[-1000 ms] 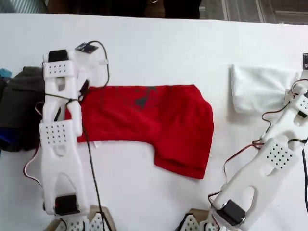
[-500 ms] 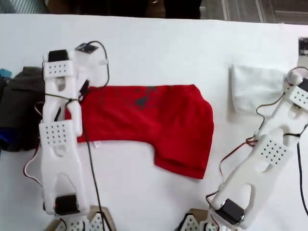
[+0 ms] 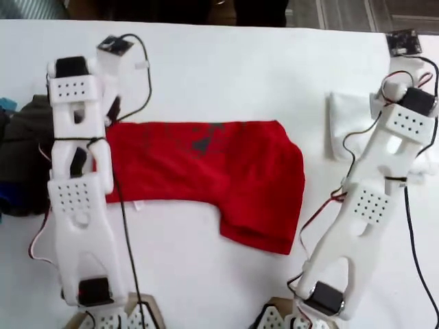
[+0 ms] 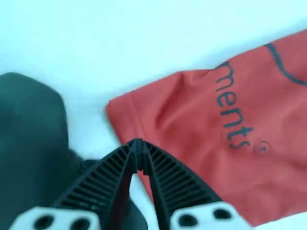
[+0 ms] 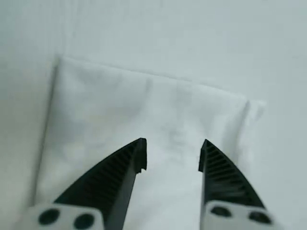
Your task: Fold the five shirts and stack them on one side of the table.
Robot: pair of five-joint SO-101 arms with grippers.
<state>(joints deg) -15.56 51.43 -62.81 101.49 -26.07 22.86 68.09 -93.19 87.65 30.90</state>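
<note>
High view: we had the left gripper (image 4: pixel 137 146) closed at the bottom hem of the red cotton shirt (image 3: pixel 206 164), likely for folding; the right gripper (image 5: pixel 172 153) gaped over the folded white shirt (image 5: pixel 144 110) beside it.

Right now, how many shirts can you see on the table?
3: red shirt spread mid-table, folded white shirt on the right, dark shirt heaped at the left edge. Blue cloth beside it may be more.

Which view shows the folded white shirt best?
Right wrist view: the white shirt is mostly visible under the open right gripper. High view: the right arm covers part. Left wrist view faces the red shirt.
</note>
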